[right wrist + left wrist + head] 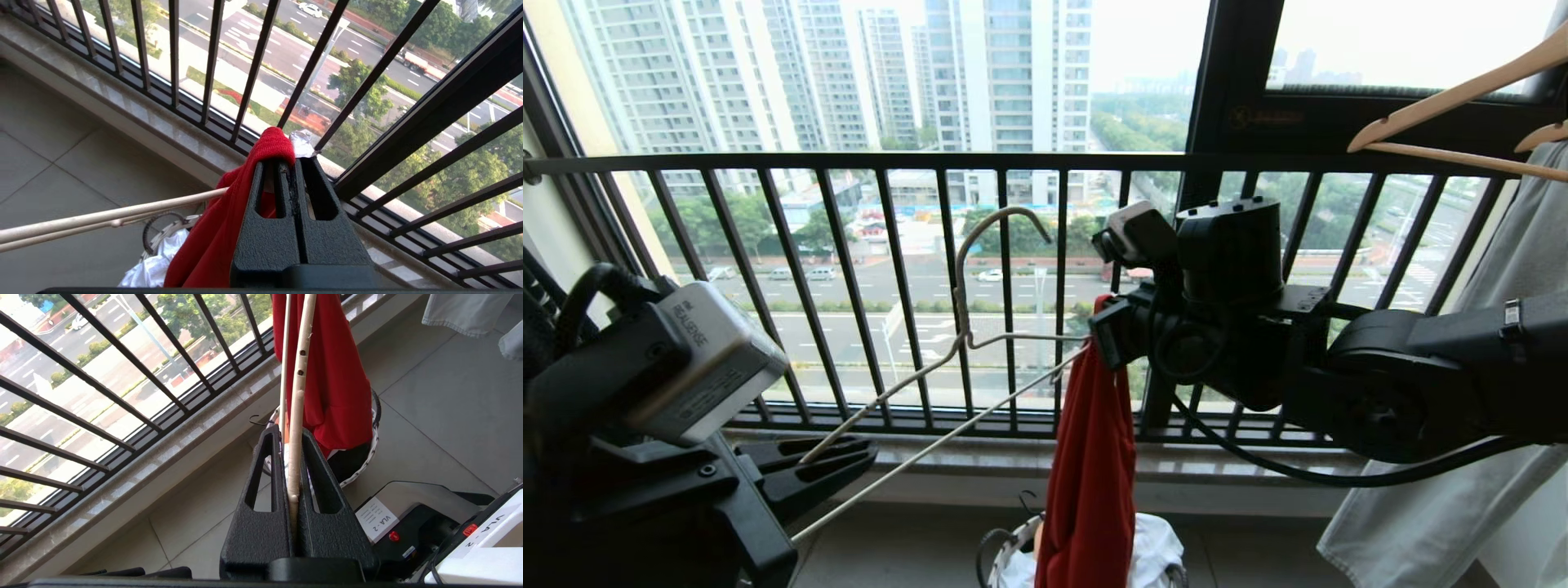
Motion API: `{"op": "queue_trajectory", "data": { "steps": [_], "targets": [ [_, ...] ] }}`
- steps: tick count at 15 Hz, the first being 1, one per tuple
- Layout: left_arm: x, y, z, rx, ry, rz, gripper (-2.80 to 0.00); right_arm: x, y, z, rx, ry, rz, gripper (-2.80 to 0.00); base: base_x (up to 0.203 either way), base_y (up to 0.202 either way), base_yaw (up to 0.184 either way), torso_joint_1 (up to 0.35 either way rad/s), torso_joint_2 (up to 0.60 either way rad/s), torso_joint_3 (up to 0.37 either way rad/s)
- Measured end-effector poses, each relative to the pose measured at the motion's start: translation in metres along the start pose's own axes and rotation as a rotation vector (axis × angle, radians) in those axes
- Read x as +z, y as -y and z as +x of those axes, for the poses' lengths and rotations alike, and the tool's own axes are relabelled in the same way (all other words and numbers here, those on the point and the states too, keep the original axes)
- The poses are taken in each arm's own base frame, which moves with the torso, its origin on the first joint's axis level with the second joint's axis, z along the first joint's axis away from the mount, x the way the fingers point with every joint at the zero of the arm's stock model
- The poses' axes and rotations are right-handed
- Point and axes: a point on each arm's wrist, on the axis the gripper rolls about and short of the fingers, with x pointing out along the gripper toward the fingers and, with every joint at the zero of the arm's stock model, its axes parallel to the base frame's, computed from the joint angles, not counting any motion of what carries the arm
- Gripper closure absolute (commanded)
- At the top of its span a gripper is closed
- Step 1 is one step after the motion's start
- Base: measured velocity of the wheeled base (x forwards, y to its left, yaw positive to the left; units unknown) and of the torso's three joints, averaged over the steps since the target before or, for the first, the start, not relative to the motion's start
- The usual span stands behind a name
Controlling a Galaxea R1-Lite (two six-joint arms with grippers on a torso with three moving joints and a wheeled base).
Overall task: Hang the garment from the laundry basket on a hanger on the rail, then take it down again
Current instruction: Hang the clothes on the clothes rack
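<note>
The red garment (1090, 457) hangs in a long fold from my right gripper (1101, 331), which is shut on its upper edge in front of the window. In the right wrist view the gripper (291, 161) pinches the red fabric (220, 237). My left gripper (866, 461), low at the left, is shut on one end of the cream wire hanger (964, 327). The hanger's hook points up and its far end reaches the garment. The left wrist view shows that gripper (291, 435) clamped on the hanger's bar (301, 367). The laundry basket (1006, 549) stands on the floor below the garment. The clothes rail is out of view.
A black barred window railing (1013, 162) and a stone sill (980, 461) run across close behind the hanger. Light-wood hangers (1454, 94) and a pale garment (1462, 490) hang at the right. White laundry (1160, 547) lies in the basket.
</note>
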Motion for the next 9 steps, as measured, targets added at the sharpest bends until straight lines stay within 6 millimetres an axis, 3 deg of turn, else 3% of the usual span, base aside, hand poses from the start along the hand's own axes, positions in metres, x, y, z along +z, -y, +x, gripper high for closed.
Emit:
{"op": "queue_trajectory", "data": {
  "steps": [4,9],
  "targets": [
    [-0.004,0.001,0.001,-0.005,-0.009,0.009,0.00,0.010,0.003,-0.003,-0.004,0.027,0.022,0.00,0.000,0.000,0.000,0.000,0.00,0.000],
    [0.001,0.001,-0.008,-0.023,0.031,0.013,0.00,0.013,0.010,0.008,-0.034,0.037,0.071,0.00,0.000,0.000,0.000,0.000,0.00,0.000]
  ]
}}
